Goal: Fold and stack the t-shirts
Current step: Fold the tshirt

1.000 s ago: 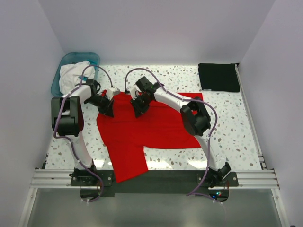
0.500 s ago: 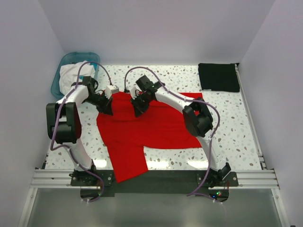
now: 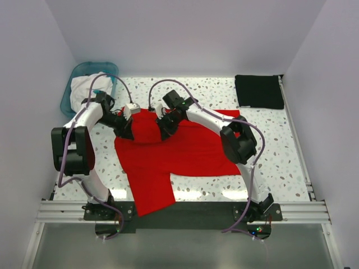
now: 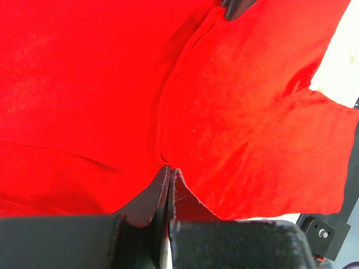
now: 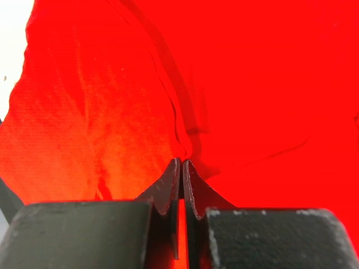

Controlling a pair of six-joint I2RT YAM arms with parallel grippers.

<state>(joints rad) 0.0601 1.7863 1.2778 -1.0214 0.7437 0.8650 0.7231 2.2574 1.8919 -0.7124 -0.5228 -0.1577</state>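
The bright red t-shirt (image 3: 185, 151) lies spread on the speckled table (image 3: 280, 145), one part hanging toward the near edge. My left gripper (image 3: 128, 132) is at the shirt's far left edge, shut on a pinch of red cloth (image 4: 241, 117); its jaw tips (image 4: 169, 168) meet on a crease. Well in from the far edge, a little to the right, my right gripper (image 3: 164, 131) is shut as well, red cloth (image 5: 269, 84) caught between its jaws (image 5: 181, 162). The black t-shirt (image 3: 259, 91) rests as a flat folded rectangle at the back right.
A teal basin (image 3: 78, 72) holding white cloth (image 3: 88, 85) stands at the back left, close behind the left arm. White walls close in the table on three sides. A metal rail (image 3: 185, 212) runs along the near edge.
The right gripper has closed on the shirt well in from its far edge. The left arm's elbow has swung out to the left while its gripper stays pinched on the cloth.
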